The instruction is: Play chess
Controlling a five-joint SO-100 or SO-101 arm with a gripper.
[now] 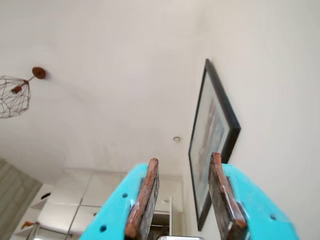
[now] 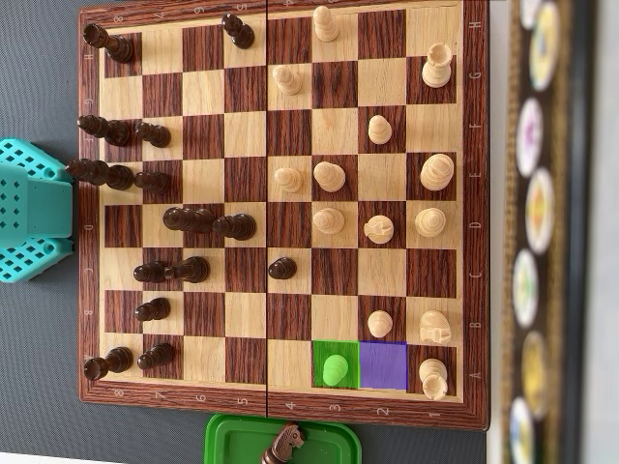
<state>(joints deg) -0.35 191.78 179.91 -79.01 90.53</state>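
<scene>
The wooden chessboard [image 2: 280, 404] fills the overhead view, with dark pieces on its left half and light pieces on its right half. A light pawn [image 2: 335, 369] stands on a green-marked square in the bottom row. The square to its right is marked purple [image 2: 384, 365] and is empty. My gripper [image 1: 184, 158] points up at the ceiling in the wrist view. Its teal jaws with brown pads [image 1: 145, 197] are apart, with nothing between them. No chess piece shows in the wrist view. A teal part of the arm [image 2: 34, 208] sits at the board's left edge.
A green tray [image 2: 280, 440] below the board holds a dark knight [image 2: 286, 443]. A strip with round pictures [image 2: 537, 213] runs along the right of the board. The wrist view shows a framed picture [image 1: 212, 140], a wire lamp [image 1: 14, 95] and cupboards.
</scene>
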